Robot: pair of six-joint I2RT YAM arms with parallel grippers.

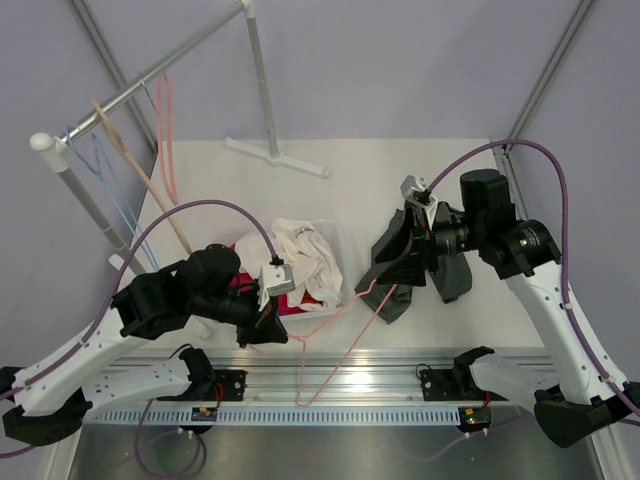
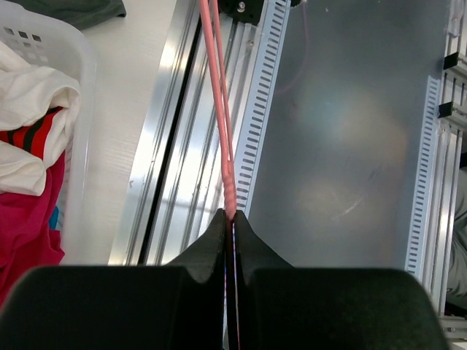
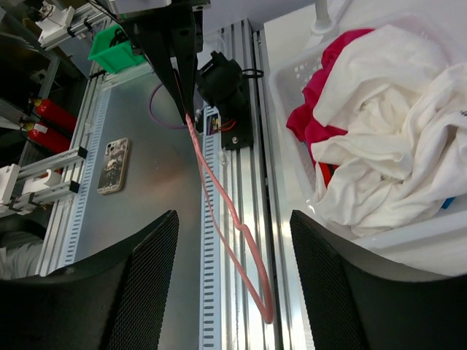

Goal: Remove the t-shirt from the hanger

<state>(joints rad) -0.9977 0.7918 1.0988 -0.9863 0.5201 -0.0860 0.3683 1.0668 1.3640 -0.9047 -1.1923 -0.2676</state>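
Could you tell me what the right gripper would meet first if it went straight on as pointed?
Probably the hanger, whose pink wire crosses ahead of the right gripper; the aluminium rail lies behind. Depth is unclear.

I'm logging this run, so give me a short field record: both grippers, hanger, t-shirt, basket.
left gripper: shut on the hanger
right gripper: open, nothing between its fingers
hanger: runs from the left gripper toward the t-shirt; whether it is inside cannot be told
t-shirt: dark fabric on the table near the right gripper
basket: holds white and red clothes
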